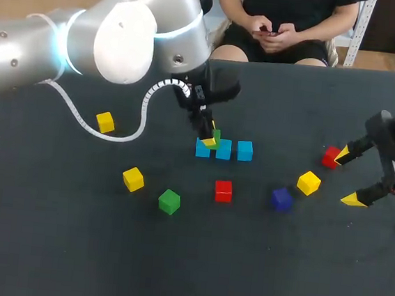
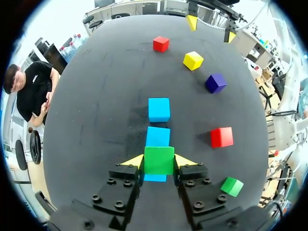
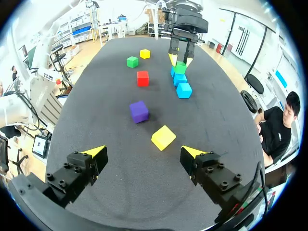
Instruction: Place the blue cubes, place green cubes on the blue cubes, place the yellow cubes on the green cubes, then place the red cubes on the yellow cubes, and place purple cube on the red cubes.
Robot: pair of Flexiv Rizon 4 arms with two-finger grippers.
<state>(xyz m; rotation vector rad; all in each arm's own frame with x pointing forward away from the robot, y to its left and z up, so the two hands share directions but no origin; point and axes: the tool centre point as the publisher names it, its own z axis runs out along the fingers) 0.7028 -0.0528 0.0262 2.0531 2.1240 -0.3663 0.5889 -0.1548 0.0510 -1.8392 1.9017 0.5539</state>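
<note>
Three small blue cubes (image 1: 224, 149) sit in a row on the dark table (image 1: 48, 245). My left gripper (image 2: 159, 162) is clamped on one small green cube (image 2: 159, 156) above the gap between that row's left and middle cubes. My right gripper (image 3: 143, 152) hangs well apart from the row, fingers spread wide.

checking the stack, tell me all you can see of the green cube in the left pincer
The green cube is a plain matte block, held level between the yellow tips of the left pincer, one on each side. It hangs over the gap between the left and middle blue cubes of a row of three; whether it rests on them is unclear.
</note>
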